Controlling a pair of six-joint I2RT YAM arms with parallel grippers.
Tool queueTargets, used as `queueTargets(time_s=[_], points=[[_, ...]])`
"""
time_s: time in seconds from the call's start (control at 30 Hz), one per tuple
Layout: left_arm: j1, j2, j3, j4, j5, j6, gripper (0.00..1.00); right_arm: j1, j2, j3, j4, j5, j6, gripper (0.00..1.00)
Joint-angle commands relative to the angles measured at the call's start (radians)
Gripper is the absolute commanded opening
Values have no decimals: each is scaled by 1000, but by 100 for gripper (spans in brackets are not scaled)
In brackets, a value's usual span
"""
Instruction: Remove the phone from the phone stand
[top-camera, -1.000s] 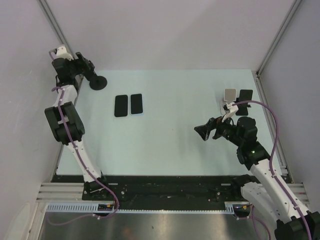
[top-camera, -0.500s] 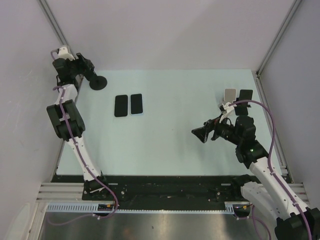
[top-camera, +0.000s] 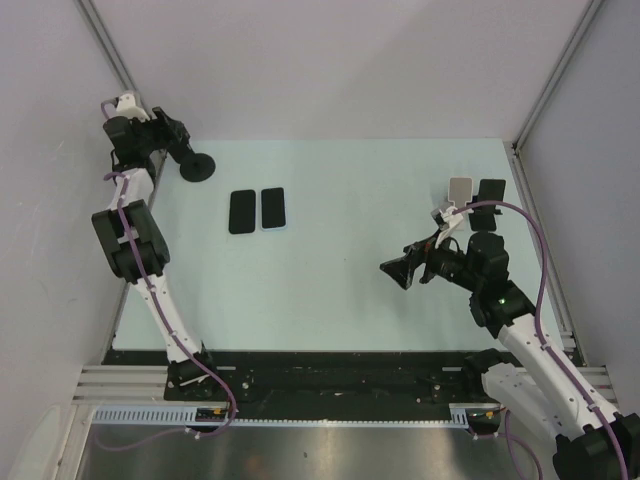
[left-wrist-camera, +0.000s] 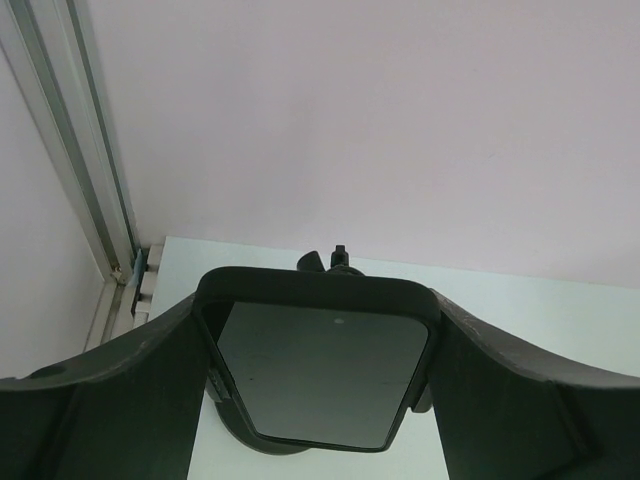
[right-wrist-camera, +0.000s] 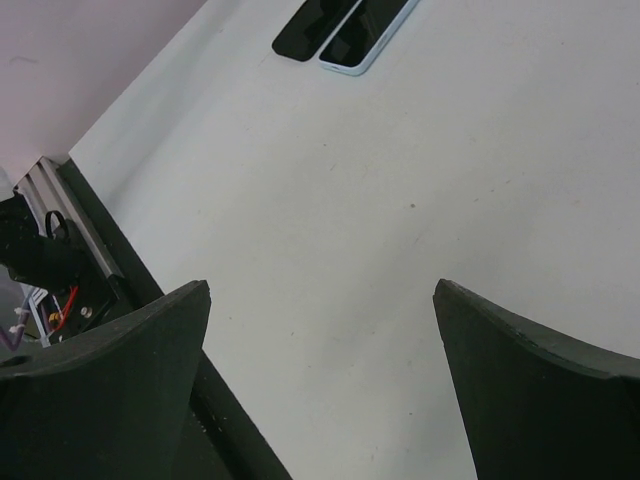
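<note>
A black phone (left-wrist-camera: 315, 375) sits upright in a black phone stand (top-camera: 196, 167) at the table's far left corner. In the left wrist view the stand's round base (left-wrist-camera: 255, 440) and its side clamps show behind and beside the phone. My left gripper (left-wrist-camera: 315, 300) is shut on the phone, one finger against each long side; in the top view it (top-camera: 176, 146) reaches over the stand and hides the phone. My right gripper (top-camera: 397, 270) is open and empty above the bare table right of centre; it also shows in the right wrist view (right-wrist-camera: 322, 290).
Two dark phones (top-camera: 242, 211) (top-camera: 272, 208) lie flat side by side at the back left; they show in the right wrist view (right-wrist-camera: 345, 30) too. A white stand (top-camera: 460, 189) and a dark one (top-camera: 491, 190) stand at the back right. The rear wall is just behind the left gripper.
My right gripper has drifted a little to the left over the table. My left gripper stays at the stand, with only a slight shift of the wrist.
</note>
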Motion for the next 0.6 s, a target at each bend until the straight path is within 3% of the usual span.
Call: queueTargets(time_s=[0.0, 0.23, 0.57], points=[[-28, -184, -24, 40, 30, 10, 15, 36, -51, 2, 26, 23, -26, 100], [-126, -358, -141, 45, -16, 60, 1, 108, -115, 10, -1, 92, -34, 100], [-346, -654, -294, 56, -142, 74, 0, 151, -186, 55, -98, 163, -23, 100]])
